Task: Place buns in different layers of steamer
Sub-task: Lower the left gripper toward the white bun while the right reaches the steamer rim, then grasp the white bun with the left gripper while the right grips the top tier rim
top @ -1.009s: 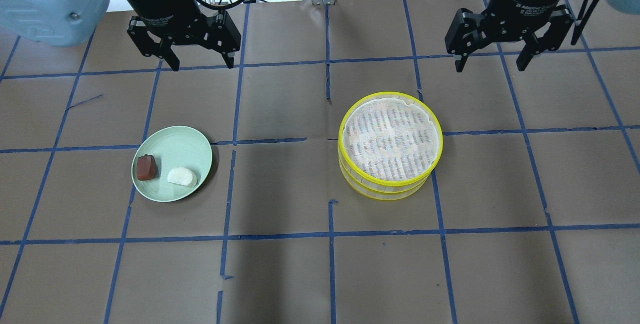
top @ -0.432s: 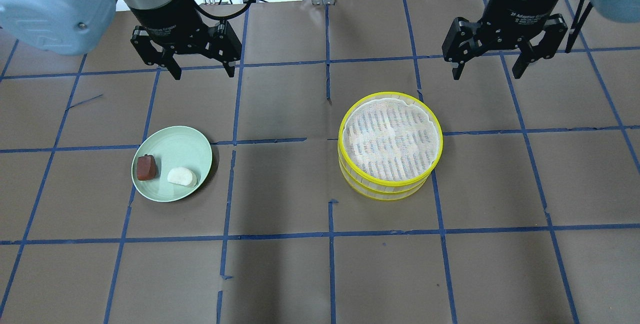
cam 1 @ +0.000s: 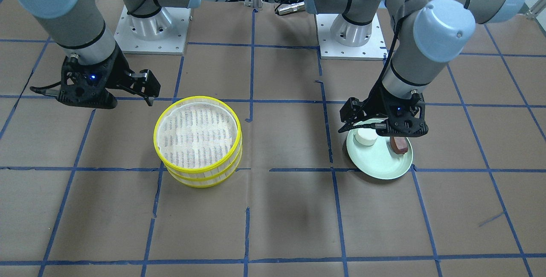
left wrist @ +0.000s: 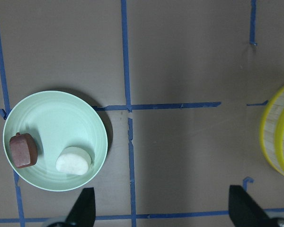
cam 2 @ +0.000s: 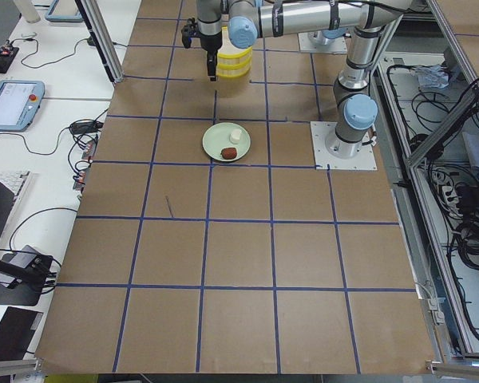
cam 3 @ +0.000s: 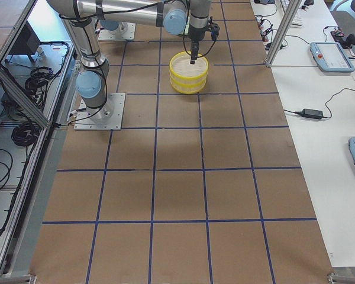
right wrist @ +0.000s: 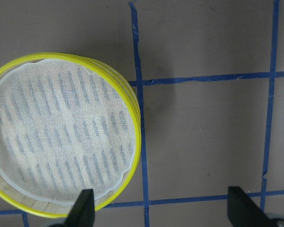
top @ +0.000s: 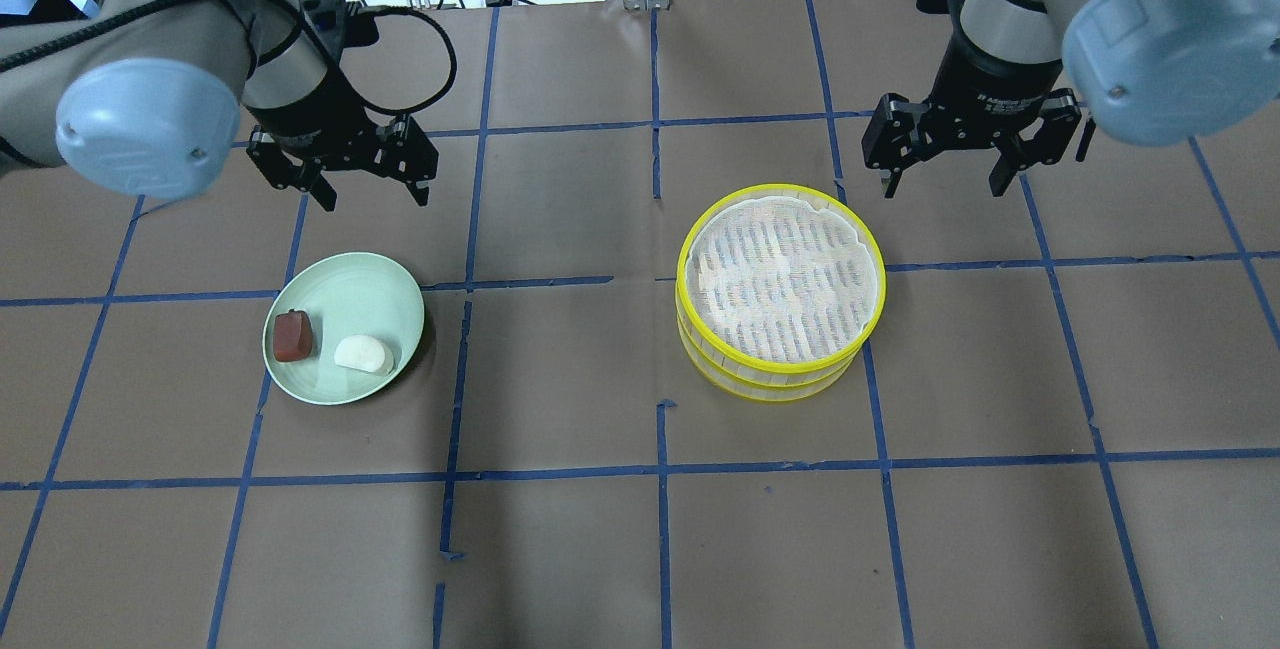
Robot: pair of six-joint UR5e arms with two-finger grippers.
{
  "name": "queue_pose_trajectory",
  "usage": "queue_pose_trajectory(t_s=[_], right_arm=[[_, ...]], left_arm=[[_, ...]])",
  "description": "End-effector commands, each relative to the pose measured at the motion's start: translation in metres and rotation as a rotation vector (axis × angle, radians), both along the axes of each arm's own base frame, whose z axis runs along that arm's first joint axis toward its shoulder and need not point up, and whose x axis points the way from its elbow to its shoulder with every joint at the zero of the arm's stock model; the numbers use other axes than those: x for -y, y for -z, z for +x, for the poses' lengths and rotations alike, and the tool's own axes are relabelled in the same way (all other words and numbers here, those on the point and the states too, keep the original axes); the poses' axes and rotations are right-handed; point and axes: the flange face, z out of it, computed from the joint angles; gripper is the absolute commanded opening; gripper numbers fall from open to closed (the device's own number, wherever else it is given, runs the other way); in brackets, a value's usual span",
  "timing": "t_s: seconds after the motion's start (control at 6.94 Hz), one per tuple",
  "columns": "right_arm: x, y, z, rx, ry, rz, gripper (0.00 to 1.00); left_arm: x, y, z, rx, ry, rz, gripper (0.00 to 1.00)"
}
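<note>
Right now both buns lie on the pale green plate (top: 385, 279) at the robot's left side of the brown table (top: 560, 549): the dark reddish-brown bun (top: 292, 337) and the white bun (top: 362, 354) sit side by side, close but not touching. The left gripper (top: 372, 187) hangs above the table just beside the plate's rim, its 2 fingers spread wide with nothing between them; its wrist camera shows both buns just ahead of the fingertips. The steamer (top: 780, 279) stands well apart from the plate on the robot's right side, its yellow-rimmed tiers stacked, with the whitish striped floor of the top tier in full view. The right gripper (top: 943, 184) hovers close to the steamer's edge, off to one side of it, fingers likewise wide apart and holding nothing, clear of the rim
</note>
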Motion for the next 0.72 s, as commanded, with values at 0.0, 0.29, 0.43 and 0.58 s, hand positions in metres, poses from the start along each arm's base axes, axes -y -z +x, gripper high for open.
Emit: queue_pose_trajectory(t_s=[0.0,0.29,0.43,0.58], right_arm=[[-0.001,0.060,0.002,0.012,0.000,0.039,1.00],[0.000,0.089,0.003,0.015,0.002,0.023,1.00],[-0.001,0.101,0.011,0.014,-0.010,0.015,1.00],[0.000,0.115,0.014,0.014,-0.015,-0.001,1.00]], left_arm=[[-0.009,0.052,0.021,0.049,-0.007,0.034,0.98],[-0.006,0.096,0.028,0.116,0.000,0.120,0.88],[-0.008,0.120,0.032,0.150,0.004,0.166,0.85],[-0.011,0.137,0.034,0.152,0.003,0.180,0.84]])
